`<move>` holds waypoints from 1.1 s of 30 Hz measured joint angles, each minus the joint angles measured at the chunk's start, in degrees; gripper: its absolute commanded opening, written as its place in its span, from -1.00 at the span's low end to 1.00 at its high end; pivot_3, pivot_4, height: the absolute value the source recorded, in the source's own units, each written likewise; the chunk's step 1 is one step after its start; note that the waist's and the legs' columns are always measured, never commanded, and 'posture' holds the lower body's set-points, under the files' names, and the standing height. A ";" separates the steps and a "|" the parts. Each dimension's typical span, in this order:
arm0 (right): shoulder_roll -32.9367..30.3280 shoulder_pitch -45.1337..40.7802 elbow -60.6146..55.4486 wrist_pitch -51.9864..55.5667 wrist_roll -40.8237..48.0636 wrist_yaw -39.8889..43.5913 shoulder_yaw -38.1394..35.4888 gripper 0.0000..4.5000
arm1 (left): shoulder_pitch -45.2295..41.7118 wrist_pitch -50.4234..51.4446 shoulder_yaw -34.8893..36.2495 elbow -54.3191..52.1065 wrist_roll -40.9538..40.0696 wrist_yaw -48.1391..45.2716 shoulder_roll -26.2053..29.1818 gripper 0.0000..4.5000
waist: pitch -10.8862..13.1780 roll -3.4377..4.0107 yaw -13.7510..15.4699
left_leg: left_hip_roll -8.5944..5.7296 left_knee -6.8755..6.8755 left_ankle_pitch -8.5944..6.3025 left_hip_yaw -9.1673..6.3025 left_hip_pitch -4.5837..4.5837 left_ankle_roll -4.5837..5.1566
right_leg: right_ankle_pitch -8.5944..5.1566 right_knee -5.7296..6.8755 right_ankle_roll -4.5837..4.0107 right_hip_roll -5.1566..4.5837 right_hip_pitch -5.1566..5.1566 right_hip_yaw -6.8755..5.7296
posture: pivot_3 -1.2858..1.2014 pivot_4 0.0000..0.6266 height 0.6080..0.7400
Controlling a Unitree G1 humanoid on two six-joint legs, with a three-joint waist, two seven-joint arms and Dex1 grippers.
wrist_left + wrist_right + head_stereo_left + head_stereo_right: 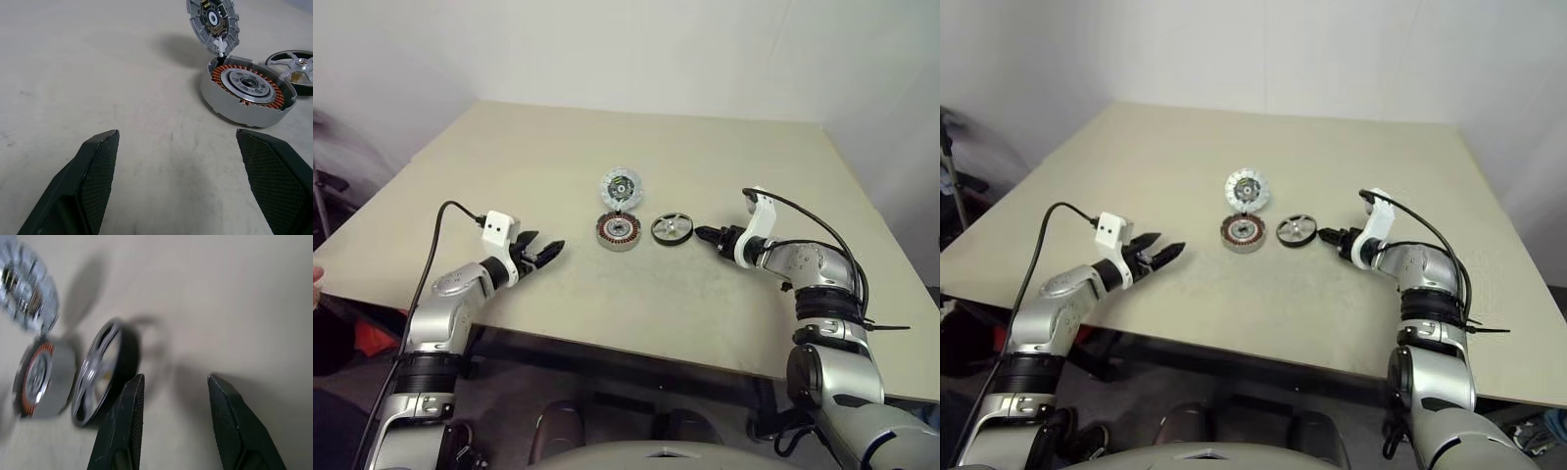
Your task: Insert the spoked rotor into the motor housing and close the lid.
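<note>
The motor housing (pixel 618 231), a round metal cup with copper windings, sits mid-table. The lid (pixel 620 186), a pale silvery disc, stands tilted up from the housing's far rim, its inner face showing. The spoked rotor (pixel 672 228), black-rimmed with silver spokes, lies flat just right of the housing (pixel 249 90). My right gripper (pixel 702 235) hovers low just right of the rotor (pixel 100 374), open, nothing between its fingers (pixel 128 416). To the left of the housing, a hand's width off, my left gripper (pixel 548 253) points toward it, open wide and empty.
The beige table (pixel 607 137) is bare apart from these parts. Its front edge runs just below both arms, and the left edge slants away at the far left. A black cable (pixel 440 235) loops from the left wrist. White walls stand behind.
</note>
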 measured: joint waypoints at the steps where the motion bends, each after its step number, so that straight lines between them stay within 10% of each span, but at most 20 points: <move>1: -0.05 -0.53 0.13 -0.72 0.14 -0.87 -1.01 0.02 | 0.01 0.00 -0.01 0.00 0.03 0.00 0.00 0.80 | 0.01 0.02 0.02 | -0.02 0.00 0.00 0.00 -0.01 0.00 | 0.00 0.00 0.00 0.00 -0.01 0.01 | 0.03 -1.00 1.00; 26: 4.33 0.72 -11.33 17.74 10.43 -3.08 -1.38 0.02 | -0.19 -0.03 -0.23 0.16 0.21 -0.08 0.08 0.80 | 0.00 0.03 0.28 | -0.02 -0.74 0.23 0.09 -0.52 -0.37 | 0.04 -0.08 -0.42 0.06 -0.65 -0.05 | 0.03 -1.00 1.00; 33: 7.99 1.33 -13.51 19.13 12.67 -3.33 -1.06 -0.83 | -0.19 -0.03 -0.18 0.17 0.21 -0.05 0.25 0.80 | 0.00 0.03 0.12 | -0.03 -0.75 0.23 0.09 -0.47 -0.37 | 0.04 -0.08 -0.42 0.06 -0.60 -0.04 | 0.03 -1.00 1.00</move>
